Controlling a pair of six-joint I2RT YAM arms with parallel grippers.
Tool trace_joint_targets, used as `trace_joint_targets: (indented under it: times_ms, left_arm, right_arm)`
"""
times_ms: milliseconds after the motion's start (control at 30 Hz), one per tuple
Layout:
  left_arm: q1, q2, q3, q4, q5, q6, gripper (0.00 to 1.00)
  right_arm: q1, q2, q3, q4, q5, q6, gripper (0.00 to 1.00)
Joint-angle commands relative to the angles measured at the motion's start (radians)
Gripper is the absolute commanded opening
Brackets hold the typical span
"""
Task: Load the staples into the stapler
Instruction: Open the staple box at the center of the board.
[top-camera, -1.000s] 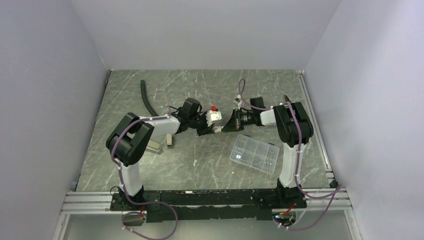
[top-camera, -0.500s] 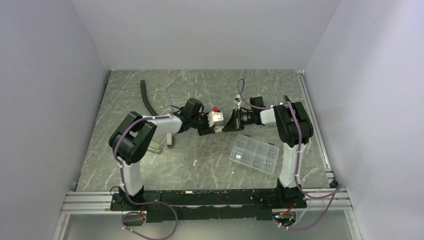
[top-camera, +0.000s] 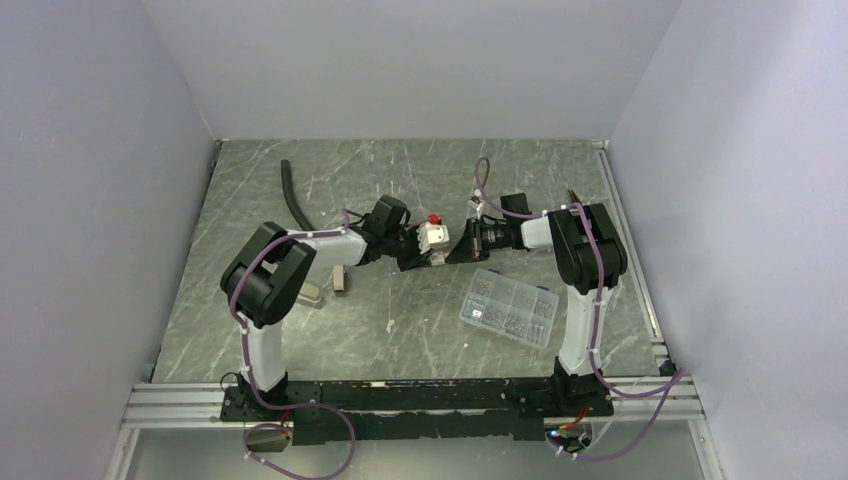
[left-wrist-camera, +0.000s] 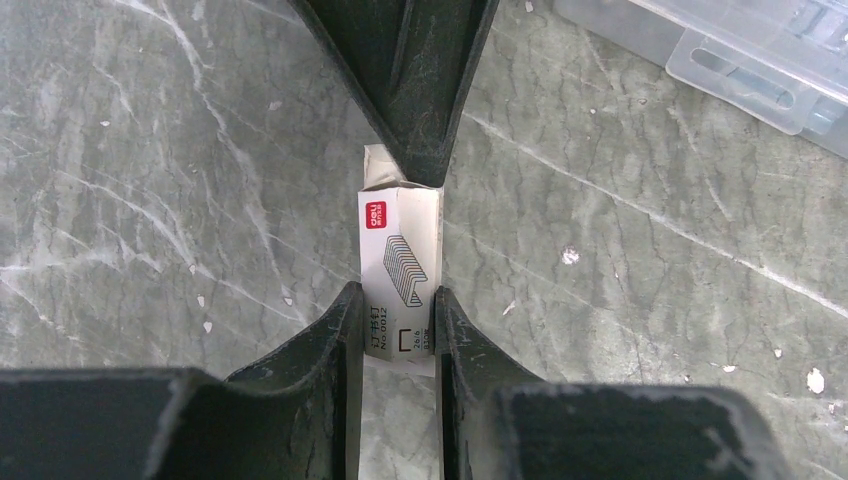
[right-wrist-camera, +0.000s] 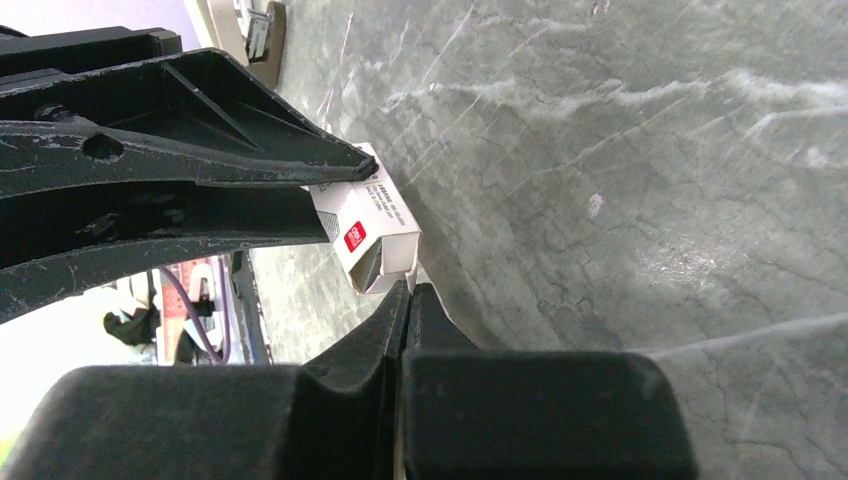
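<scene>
A small white staple box (left-wrist-camera: 400, 250) with a red logo and a drawing of staples hangs just above the table between the two arms (top-camera: 433, 236). My left gripper (left-wrist-camera: 397, 300) is shut on its near end, one finger on each long side. My right gripper (right-wrist-camera: 408, 290) is shut, its tips pinching the thin flap at the box's open far end (right-wrist-camera: 370, 225). In the top view the two grippers meet tip to tip at mid-table, left gripper (top-camera: 415, 245) and right gripper (top-camera: 452, 245). The stapler (top-camera: 339, 281) lies on the table beside my left forearm.
A clear compartment box (top-camera: 508, 305) of metal bits sits near the right arm, its corner showing in the left wrist view (left-wrist-camera: 760, 50). A black hose (top-camera: 293, 195) lies at the back left. Walls close in three sides of the grey marbled table (top-camera: 400, 330).
My left arm has shifted a little to the right, carrying the staple box closer against the right gripper's tips. The right arm has stayed put.
</scene>
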Motion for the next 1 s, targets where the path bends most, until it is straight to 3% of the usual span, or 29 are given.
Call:
trace_joint_targets:
  times_ms: [0,967]
  left_arm:
    - [0.021,0.014,0.015,-0.097,-0.089,0.027,0.27]
    - [0.021,0.039,0.039,-0.179,-0.121,0.041,0.34]
  right_arm:
    - [-0.048,-0.011,0.024,-0.03,0.033,-0.057,0.0]
    - [-0.063,-0.036,0.027,-0.087,0.123,-0.061,0.0]
